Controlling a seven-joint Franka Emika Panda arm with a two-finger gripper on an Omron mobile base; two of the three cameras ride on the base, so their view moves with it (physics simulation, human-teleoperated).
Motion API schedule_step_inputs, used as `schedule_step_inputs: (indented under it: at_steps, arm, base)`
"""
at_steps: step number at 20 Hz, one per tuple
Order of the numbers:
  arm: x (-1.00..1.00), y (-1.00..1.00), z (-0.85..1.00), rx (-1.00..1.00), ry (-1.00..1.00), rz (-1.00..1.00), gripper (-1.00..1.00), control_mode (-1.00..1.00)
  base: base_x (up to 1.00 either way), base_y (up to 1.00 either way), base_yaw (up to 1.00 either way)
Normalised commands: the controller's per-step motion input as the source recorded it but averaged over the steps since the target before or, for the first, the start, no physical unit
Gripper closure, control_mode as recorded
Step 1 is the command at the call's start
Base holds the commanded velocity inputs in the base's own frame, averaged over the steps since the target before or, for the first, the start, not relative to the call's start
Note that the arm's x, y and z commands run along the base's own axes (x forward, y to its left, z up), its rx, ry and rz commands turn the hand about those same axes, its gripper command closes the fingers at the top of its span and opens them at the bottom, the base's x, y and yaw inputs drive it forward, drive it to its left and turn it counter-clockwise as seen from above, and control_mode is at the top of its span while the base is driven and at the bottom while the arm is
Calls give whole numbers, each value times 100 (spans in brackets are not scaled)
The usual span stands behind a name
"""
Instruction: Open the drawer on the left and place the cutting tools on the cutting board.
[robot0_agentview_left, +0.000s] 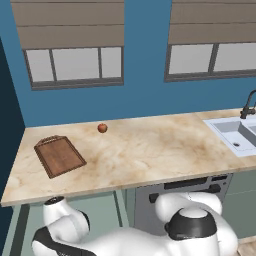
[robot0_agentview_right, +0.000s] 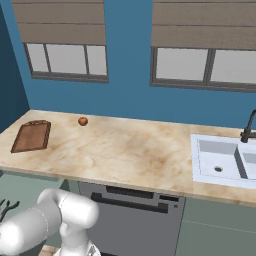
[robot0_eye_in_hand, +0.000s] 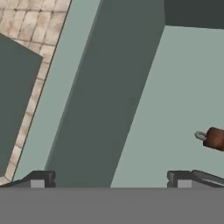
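Note:
My gripper is open, fingertips wide apart with nothing between them, and points down below the counter's left end. Under it in the hand view lie sage grey-green surfaces that look like the inside of the drawer, pulled out. A brown handle with a silver ring lies on the pale surface at the right edge; the rest of it is cut off. Slim dark shapes that may be cutting tools show at the left edge under the counter. The reddish-brown cutting board lies bare on the counter's left end.
A small orange-red ball sits near the wall behind the board. A white sink with a dark tap is at the right. A dark grey panel with a black bar handle is under the counter's middle. Tiled floor shows beside the cabinet.

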Motion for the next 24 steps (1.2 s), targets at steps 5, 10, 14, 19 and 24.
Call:
schedule_step_inputs:
  at_steps: [5,10,14,19,24]
  arm:
    - [-84,11,-55,0,0,-3,-100,-100]
    - [-70,4,-42,0,0,-4,-100,-100]
    - [-51,0,-25,0,-2,-5,-100,-100]
    - [-23,0,-5,0,0,-6,-100,-100]
    - [1,-10,16,-4,0,-2,-100,-100]
  base:
    - [0,0,0]
    - [0,0,0]
    - [0,0,0]
    - [0,0,0]
    - [0,0,0]
